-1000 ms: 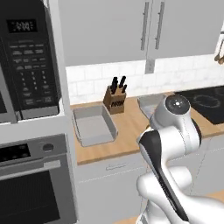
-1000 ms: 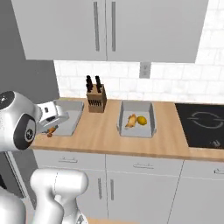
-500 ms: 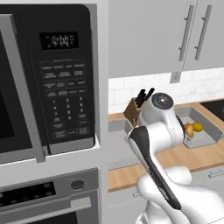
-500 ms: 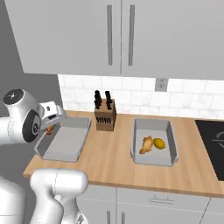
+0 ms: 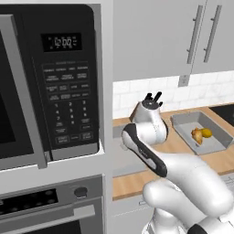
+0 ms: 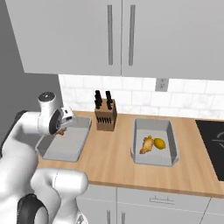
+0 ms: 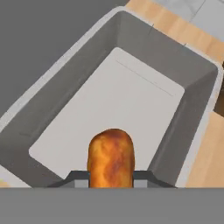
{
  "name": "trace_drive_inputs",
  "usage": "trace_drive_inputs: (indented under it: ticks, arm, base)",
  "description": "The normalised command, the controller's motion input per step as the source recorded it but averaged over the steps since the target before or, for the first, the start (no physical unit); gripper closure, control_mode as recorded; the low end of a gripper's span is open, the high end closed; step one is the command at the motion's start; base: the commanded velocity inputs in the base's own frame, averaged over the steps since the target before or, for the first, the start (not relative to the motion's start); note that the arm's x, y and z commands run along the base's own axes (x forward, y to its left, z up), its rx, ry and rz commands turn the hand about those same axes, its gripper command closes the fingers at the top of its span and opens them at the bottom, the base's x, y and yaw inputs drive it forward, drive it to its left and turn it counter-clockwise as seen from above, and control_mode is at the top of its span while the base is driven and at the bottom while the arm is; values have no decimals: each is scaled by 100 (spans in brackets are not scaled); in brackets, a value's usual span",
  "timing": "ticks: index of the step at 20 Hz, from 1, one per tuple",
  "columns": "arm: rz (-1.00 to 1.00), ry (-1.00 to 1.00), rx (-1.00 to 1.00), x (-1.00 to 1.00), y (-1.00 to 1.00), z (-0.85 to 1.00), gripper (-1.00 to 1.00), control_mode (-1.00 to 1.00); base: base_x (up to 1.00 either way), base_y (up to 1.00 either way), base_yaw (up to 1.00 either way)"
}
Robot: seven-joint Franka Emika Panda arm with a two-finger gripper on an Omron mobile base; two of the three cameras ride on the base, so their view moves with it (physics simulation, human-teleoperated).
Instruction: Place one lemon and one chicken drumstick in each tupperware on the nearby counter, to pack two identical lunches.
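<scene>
My gripper (image 6: 62,130) is shut on a browned chicken drumstick (image 7: 110,157) and hangs over the left tupperware (image 6: 65,148), a grey tray with a bare floor (image 7: 118,96) below the drumstick. The drumstick pokes out between the two finger tips (image 7: 78,177). The right tupperware (image 6: 154,162) on the wood-toned counter (image 6: 111,153) holds another drumstick (image 6: 146,145) and a lemon (image 6: 159,143) side by side. From the left base camera the same tray (image 5: 185,132) shows with its drumstick (image 5: 197,135) and lemon (image 5: 207,133), right of my arm.
A knife block (image 6: 106,116) stands against the backsplash between the two trays. The black cooktop (image 6: 214,142) lies at the far right. A microwave (image 5: 50,87) and oven stack rise close on the left. Wall cabinets (image 6: 118,35) hang above the counter.
Both base views have shifted with the base, so the trays now sit further right in the picture. The gripper stays shut on the drumstick, over the left tupperware.
</scene>
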Motion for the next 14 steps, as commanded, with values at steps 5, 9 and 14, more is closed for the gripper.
trace_drive_inputs:
  ticks: [5, 9, 14]
  arm:
    - [4, -4, 0, 82, 13, -79, 100, -100]
    - [0, -4, 0, 59, 32, -65, -100, -100]
    - [-3, 0, 2, 3, 0, 15, -100, -100]
  base:
    - [0, 0, 0]
    - [0, 0, 0]
    - [0, 0, 0]
